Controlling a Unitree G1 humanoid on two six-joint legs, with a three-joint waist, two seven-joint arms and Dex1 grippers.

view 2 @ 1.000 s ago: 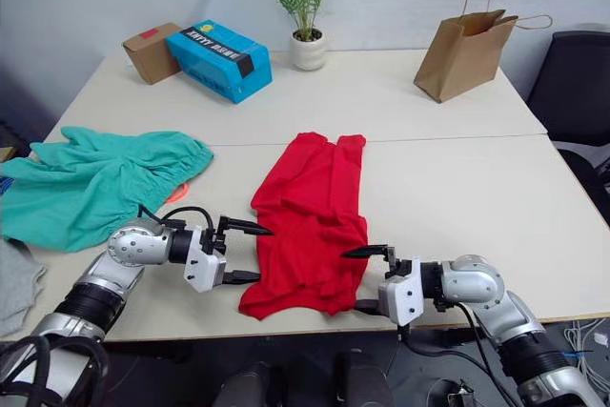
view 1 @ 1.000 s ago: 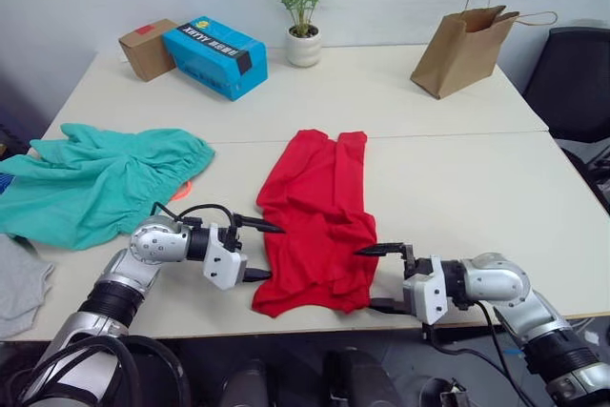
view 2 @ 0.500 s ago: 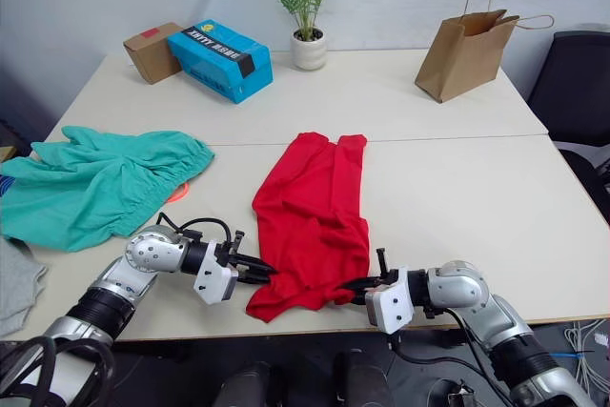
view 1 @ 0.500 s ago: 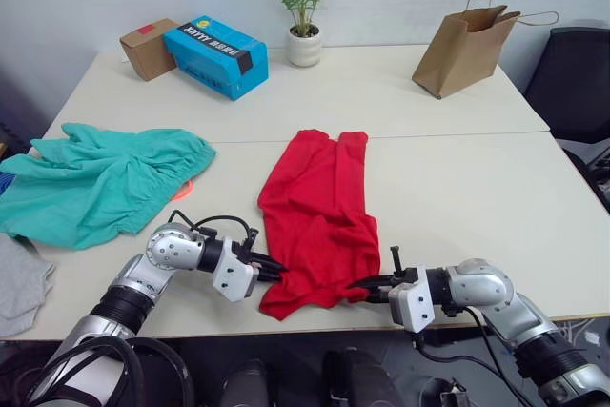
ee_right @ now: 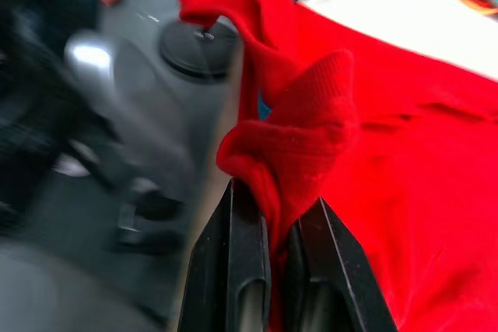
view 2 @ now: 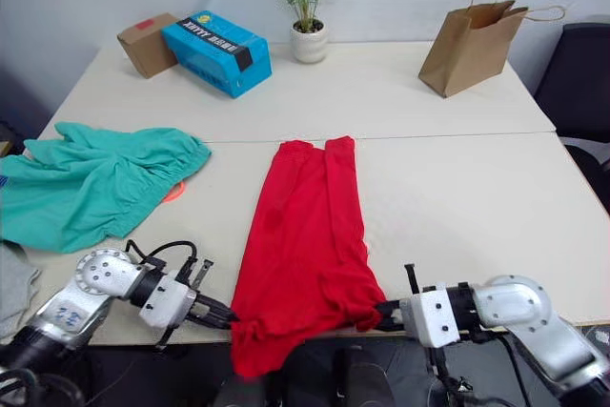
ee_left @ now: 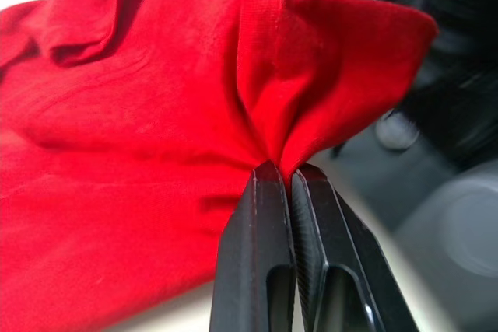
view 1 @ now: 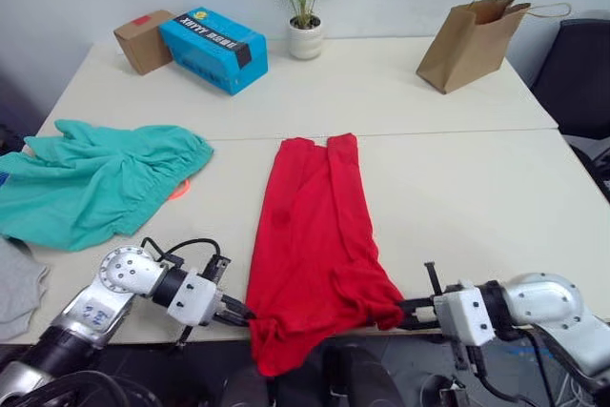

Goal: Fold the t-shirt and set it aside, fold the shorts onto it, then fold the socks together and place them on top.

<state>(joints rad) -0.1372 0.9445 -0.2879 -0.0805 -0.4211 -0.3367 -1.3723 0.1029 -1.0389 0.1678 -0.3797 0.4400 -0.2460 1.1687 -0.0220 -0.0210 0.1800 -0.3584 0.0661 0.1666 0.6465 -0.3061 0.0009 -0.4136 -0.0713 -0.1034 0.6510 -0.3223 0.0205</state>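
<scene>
Both tools are clamped on the t-shirt (view 1: 315, 235), folks! The left tool (view 1: 238, 313) pinches the near corner at seven o'clock of the garment, its fingers (ee_left: 272, 215) tight together with red cloth bunched between them. The right tool (view 1: 410, 312) grips the other near corner at five o'clock, fabric wadded in its narrow pinch. The shirt lies as a long strip down the middle of the tabletop (view 1: 457, 188), near end drooping over the front edge. So the next fold looks barely under way, I'd say. The shorts (view 1: 95, 178) sprawl untouched at nine o'clock, well apart from the shirt. A grey scrap, possibly the socks (view 1: 19, 283), peeks in at eight o'clock. Setting aside, shorts and socks all remain.
</scene>
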